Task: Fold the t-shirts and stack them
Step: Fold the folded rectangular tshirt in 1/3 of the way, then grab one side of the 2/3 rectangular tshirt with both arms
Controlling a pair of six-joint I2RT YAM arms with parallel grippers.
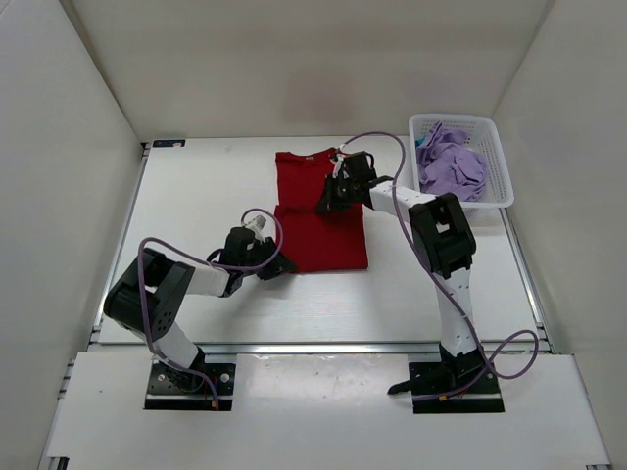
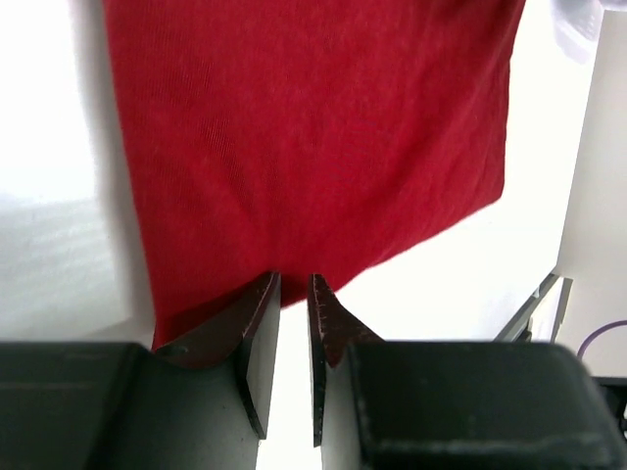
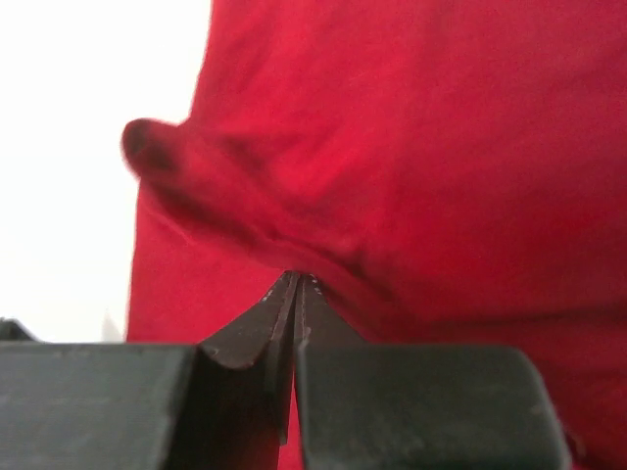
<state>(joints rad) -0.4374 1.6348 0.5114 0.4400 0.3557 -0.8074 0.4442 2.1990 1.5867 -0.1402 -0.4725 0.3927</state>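
Jaws, R gripper (image 3: 297, 278): closed tight, tips meeting, empty over a raised ridge of the red t-shirt (image 3: 441, 137). The ridge runs from a bunched end at upper left of the wrist frame down to the tips.
Jaws, L gripper (image 2: 295, 286): apart by a narrow slit, white table (image 1: 196, 196) showing thru the gap, nothing clamped btwn them.
Cloth at L jaws: red t-shirt hem lies right at the fingertips and spreads away to the top of the wrist frame. Touching or just short of the tips, can't tell.
Cloth at R jaws: fills nearly all of the wrist frame, bare table only at upper left.
Red t-shirt overall: flat on the table at centre of top view, collar twd the far wall, hem twd the arm bases. L gripper sits at its lower left corner, R gripper over its upper right part.
In the way: R arm (image 1: 446, 245) and its gripper hide the shirt's upper right edge in top view. Purple cable (image 1: 377, 137) arcs from the R wrist over the table, btwn shirt and basket (image 1: 502, 171).
Basket: white mesh, upper right of top view, just right of the R arm, apart from the red t-shirt.
Lavender t-shirt (image 1: 453, 168): crumpled inside the basket, filling most of it.
Teal t-shirt (image 1: 420, 143): only a small teal scrap shows at the basket's upper left, beside the lavender one.
Walls (image 1: 323, 59): plain white panels on three sides of the table.
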